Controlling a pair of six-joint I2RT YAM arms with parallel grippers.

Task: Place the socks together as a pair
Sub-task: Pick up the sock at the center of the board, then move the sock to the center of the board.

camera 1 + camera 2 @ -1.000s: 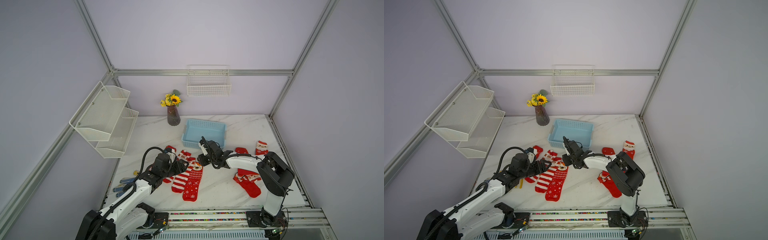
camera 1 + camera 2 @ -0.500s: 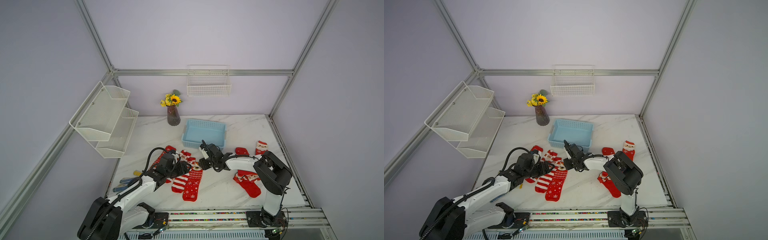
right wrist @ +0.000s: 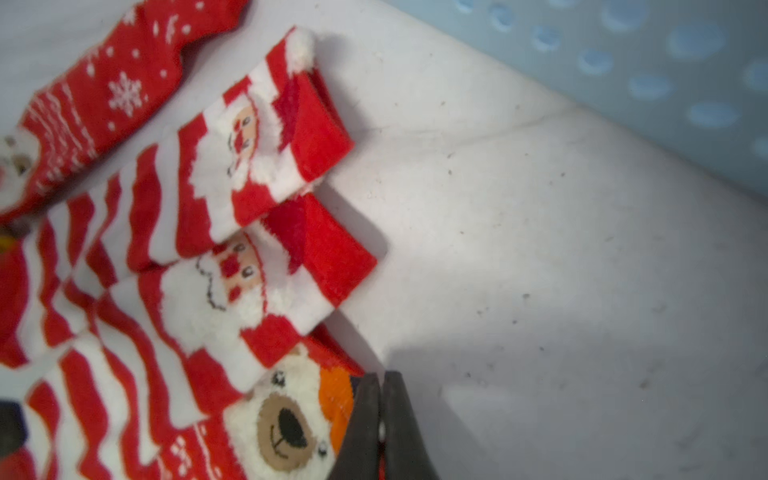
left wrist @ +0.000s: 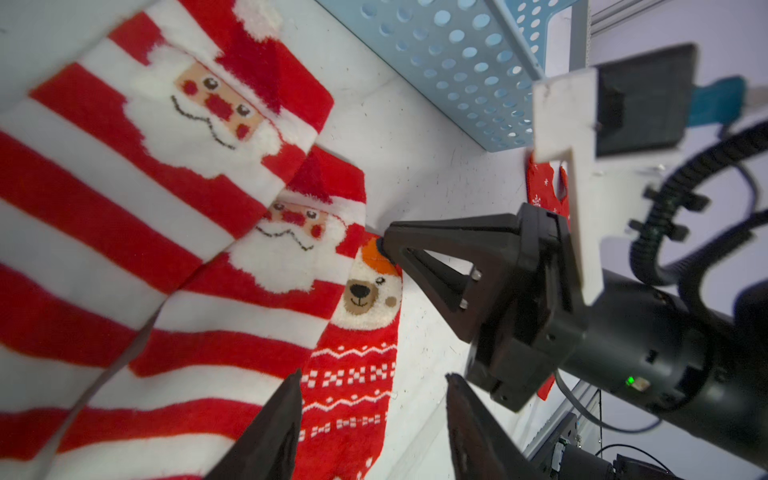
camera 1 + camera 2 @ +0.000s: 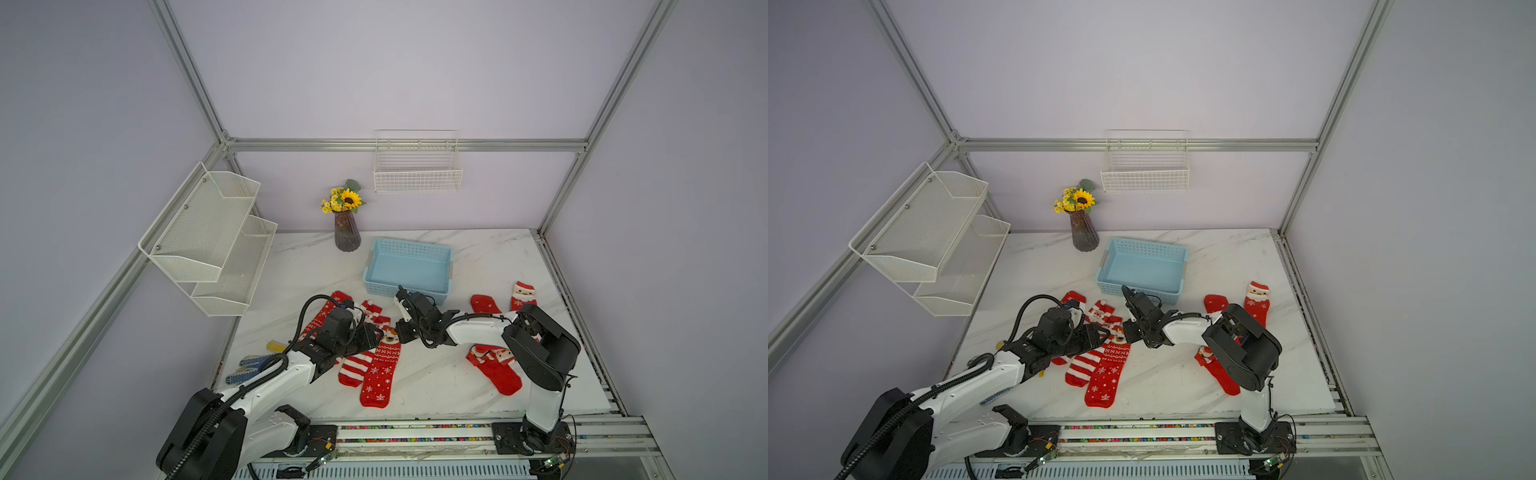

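The red snowflake-patterned fabric sock with a white bear face at its cuff [image 4: 365, 299] is laid flat on the white marble surface [image 5: 436, 386]. It lies just on the robot's side of the light-blue perforated plastic basket [image 5: 409, 245], with its toe pointed away from the basket. Two red-and-white striped Santa-faced socks [image 4: 266, 316] are laid alongside it, overlapping each other, toward the basket's left end. The right claw [image 3: 380, 376] is seen fully closed, its tips pressed against the orange corner of the bear cuff; whether fabric is pinched cannot be told. The left claw [image 4: 374, 374] is seen partly open above the bear sock's patterned leg, with nothing gripped. Further red socks [image 5: 498, 376] are spread beyond the basket's right end.
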